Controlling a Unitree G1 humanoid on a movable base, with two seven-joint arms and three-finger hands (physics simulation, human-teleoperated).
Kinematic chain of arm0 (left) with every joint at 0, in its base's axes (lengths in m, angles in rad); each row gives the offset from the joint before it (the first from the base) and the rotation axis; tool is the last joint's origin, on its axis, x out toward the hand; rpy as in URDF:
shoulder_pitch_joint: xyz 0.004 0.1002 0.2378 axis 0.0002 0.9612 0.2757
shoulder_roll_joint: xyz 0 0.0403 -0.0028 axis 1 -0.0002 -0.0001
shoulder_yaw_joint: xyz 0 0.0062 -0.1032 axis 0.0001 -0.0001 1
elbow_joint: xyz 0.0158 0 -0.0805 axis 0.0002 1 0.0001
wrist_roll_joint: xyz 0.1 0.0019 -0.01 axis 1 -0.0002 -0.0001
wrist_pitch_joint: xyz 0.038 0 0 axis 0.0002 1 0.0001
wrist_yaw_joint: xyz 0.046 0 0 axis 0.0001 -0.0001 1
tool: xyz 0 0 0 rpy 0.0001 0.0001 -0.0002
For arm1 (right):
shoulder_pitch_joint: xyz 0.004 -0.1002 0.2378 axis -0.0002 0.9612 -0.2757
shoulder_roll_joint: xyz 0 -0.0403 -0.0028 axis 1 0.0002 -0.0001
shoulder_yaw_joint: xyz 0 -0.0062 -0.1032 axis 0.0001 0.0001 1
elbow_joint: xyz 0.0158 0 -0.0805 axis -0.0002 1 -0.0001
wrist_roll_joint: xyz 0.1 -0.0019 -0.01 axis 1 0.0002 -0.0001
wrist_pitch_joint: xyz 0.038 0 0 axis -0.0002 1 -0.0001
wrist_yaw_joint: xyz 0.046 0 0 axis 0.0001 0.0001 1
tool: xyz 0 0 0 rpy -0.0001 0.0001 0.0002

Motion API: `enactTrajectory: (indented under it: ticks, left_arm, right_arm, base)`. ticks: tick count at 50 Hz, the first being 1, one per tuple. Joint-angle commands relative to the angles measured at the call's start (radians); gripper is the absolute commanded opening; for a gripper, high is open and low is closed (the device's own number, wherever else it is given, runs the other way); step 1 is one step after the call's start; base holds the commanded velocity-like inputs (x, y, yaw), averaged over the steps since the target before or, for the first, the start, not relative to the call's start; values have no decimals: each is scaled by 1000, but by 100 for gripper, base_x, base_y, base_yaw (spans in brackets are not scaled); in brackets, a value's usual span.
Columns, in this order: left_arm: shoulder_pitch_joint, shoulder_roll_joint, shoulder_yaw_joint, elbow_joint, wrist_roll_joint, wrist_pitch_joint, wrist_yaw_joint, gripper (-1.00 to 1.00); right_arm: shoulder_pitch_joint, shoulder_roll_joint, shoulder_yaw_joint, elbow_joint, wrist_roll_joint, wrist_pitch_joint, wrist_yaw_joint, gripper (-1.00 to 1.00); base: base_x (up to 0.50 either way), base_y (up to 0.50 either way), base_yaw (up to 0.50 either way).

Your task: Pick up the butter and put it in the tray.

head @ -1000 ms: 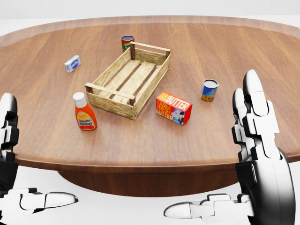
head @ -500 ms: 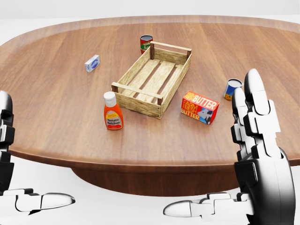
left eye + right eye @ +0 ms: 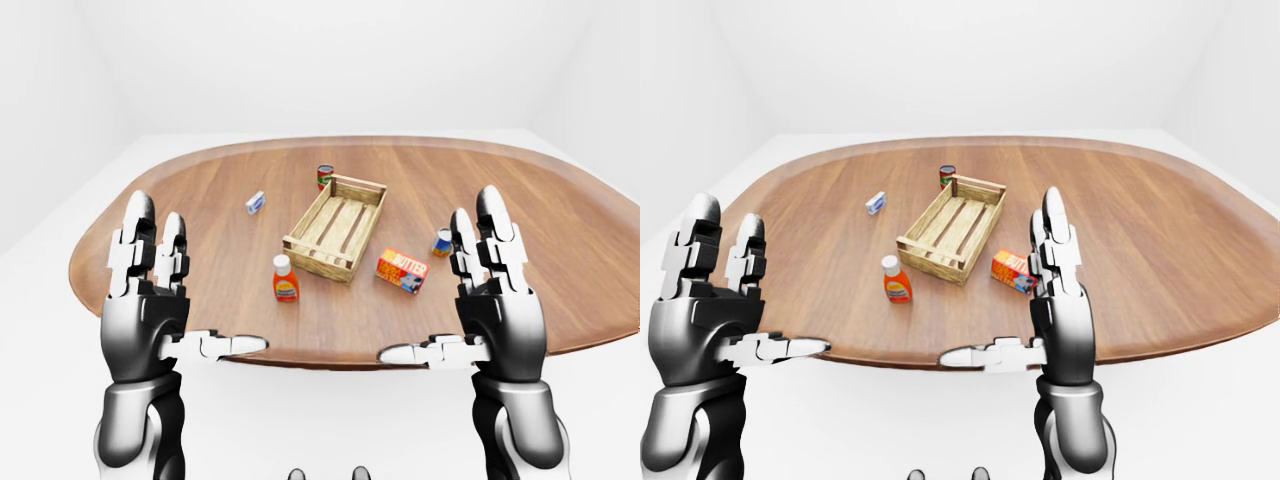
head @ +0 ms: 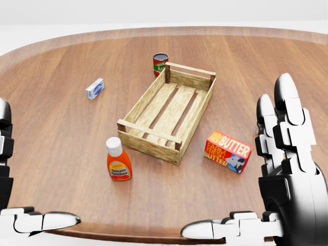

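bright even simulator light, soft faint shadows under objects on the table [image 4: 61,133], sharp, no blur or glare

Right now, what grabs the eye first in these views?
The two big robot hands: left hand and right hand raised open at the table's near edge, holding nothing. Between them, mid-table, sits the slatted wooden tray, empty. The bright red butter box lies just right of it, a ketchup bottle at its lower left.

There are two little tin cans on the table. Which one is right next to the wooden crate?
The red-and-green can, standing at the slatted wooden crate's top corner. The blue-and-orange can stands apart, beyond the butter box.
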Motion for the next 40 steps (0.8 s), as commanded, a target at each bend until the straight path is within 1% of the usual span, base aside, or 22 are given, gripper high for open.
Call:
enactTrajectory:
  ticks: [1,40]
  left_arm:
    - [3,-1,-2,1,1,0,-3,100]
    - [-3,0,5,4,-9,0,-3,100]
  right_arm:
    - [5,-2,-3,-7,8,0,0,100]
    - [2,0,-7,2,5,0,0,100]
  base:
    - [50,0,0]
    - [50,0,0]
